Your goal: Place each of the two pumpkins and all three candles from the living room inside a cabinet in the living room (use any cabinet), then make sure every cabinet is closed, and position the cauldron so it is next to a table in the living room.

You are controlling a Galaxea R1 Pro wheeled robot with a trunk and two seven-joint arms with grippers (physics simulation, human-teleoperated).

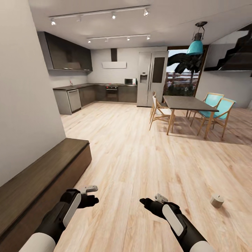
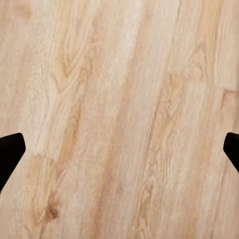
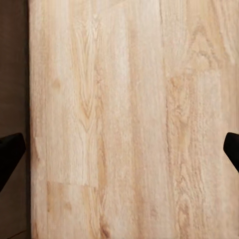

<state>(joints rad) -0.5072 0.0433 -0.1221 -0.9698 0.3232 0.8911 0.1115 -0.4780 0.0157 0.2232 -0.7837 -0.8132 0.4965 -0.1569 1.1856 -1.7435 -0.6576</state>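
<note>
We find one stubby off-white candle (image 1: 217,201) lying on the pale wooden floor (image 1: 140,157) at the lower right of the head view, well apart from the long dark brown cabinet (image 1: 38,182) along the lower left, its fronts closed. Our left gripper (image 1: 91,195) and right gripper (image 1: 148,202) hang low over bare boards, jaws wide apart and empty, likely carried ready for travel.
</note>
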